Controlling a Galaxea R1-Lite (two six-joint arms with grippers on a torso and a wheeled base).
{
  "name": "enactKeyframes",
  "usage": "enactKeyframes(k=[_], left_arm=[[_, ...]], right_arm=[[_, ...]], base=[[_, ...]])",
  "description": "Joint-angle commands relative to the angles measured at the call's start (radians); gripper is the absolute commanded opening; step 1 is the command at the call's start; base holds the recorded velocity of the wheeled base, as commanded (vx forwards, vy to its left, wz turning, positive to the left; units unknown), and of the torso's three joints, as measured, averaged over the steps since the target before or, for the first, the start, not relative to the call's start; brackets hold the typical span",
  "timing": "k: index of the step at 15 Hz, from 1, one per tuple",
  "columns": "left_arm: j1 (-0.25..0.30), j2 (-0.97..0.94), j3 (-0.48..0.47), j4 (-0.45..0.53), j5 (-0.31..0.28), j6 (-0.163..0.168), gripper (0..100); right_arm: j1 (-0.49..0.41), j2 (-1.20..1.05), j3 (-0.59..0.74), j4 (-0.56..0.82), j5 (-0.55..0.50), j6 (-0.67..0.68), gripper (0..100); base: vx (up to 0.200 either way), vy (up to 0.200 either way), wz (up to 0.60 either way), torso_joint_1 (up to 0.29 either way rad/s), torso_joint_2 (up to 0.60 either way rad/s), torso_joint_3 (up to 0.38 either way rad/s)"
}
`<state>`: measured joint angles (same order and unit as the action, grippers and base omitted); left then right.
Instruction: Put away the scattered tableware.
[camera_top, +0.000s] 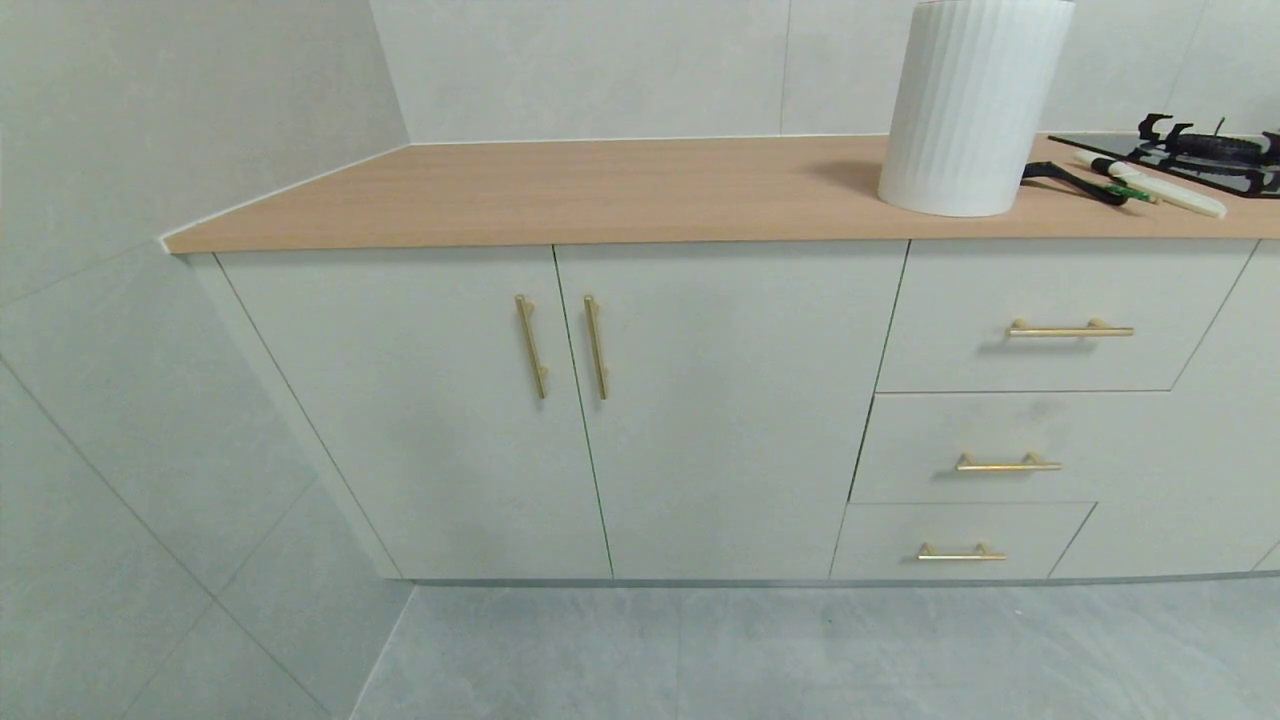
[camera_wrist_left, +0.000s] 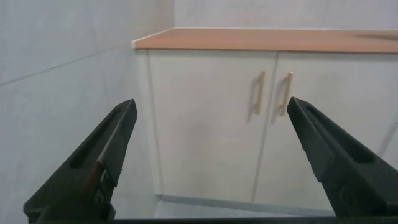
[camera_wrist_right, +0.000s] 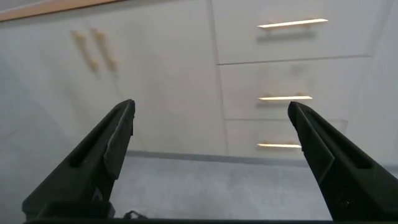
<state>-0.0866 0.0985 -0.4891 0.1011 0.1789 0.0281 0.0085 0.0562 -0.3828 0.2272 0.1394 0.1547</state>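
Left gripper (camera_wrist_left: 209, 102) and right gripper (camera_wrist_right: 210, 104) gape wide, empty; white ribbed container (camera_top: 965, 110) stands on countertop (camera_top: 600, 190).

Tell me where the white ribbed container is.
In the head view the white ribbed container stands on the wooden countertop, on the robot's right side, directly beside the utensils lying next to the stove.

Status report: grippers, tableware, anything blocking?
Both open, empty: left gripper, right gripper. Two utensils on countertop beside white ribbed container. All cabinet doors, drawers shut.
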Motion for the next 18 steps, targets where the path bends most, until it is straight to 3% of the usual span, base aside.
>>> enactKeyframes(k=[1, 2, 6, 8, 9, 10, 13, 15, 18], left_arm=[[0.077, -0.069, 0.044, 0.003, -0.022, 0.003, 100], [0.087, -0.099, 0.083, -0.001, -0.049, 0.003, 100], [0.087, -0.099, 0.253, -0.023, -0.010, -0.007, 100], [0.087, -0.099, 0.383, -0.127, -0.012, -0.007, 100], [0.087, -0.099, 0.458, -0.219, -0.013, -0.004, 100], [0.087, -0.099, 0.489, -0.242, -0.018, 0.000, 100], [0.087, -0.099, 0.489, -0.138, -0.033, -0.002, 100], [0.087, -0.099, 0.489, -0.100, -0.136, -0.013, 100], [0.087, -0.099, 0.489, -0.103, -0.144, -0.030, 100]], right_arm=[[-0.015, -0.055, 0.004, 0.011, -0.055, 0.003, 100], [-0.015, -0.056, 0.038, 0.009, -0.109, 0.005, 100], [-0.015, -0.056, 0.251, -0.115, -0.152, -0.064, 100], [-0.015, -0.056, 0.361, -0.279, -0.222, -0.139, 100], [-0.015, -0.056, 0.383, -0.292, -0.231, -0.176, 100], [-0.015, -0.056, 0.383, -0.282, -0.230, -0.178, 100], [-0.015, -0.055, 0.383, -0.224, -0.159, -0.178, 100], [-0.015, -0.055, 0.383, -0.232, -0.155, -0.178, 100], [-0.012, -0.056, 0.383, -0.233, -0.145, -0.175, 100]], base=[[0.000, 0.000, 0.00, 0.000, 0.00, 0.000], [0.000, 0.000, 0.00, 0.000, 0.00, 0.000], [0.000, 0.000, 0.00, 0.000, 0.00, 0.000], [0.000, 0.000, 0.00, 0.000, 0.00, 0.000], [0.000, 0.000, 0.00, 0.000, 0.00, 0.000], [0.000, 0.000, 0.00, 0.000, 0.00, 0.000], [0.000, 0.000, 0.00, 0.000, 0.00, 0.000], [0.000, 0.000, 0.00, 0.000, 0.00, 0.000], [0.000, 0.000, 0.00, 0.000, 0.00, 0.000]])
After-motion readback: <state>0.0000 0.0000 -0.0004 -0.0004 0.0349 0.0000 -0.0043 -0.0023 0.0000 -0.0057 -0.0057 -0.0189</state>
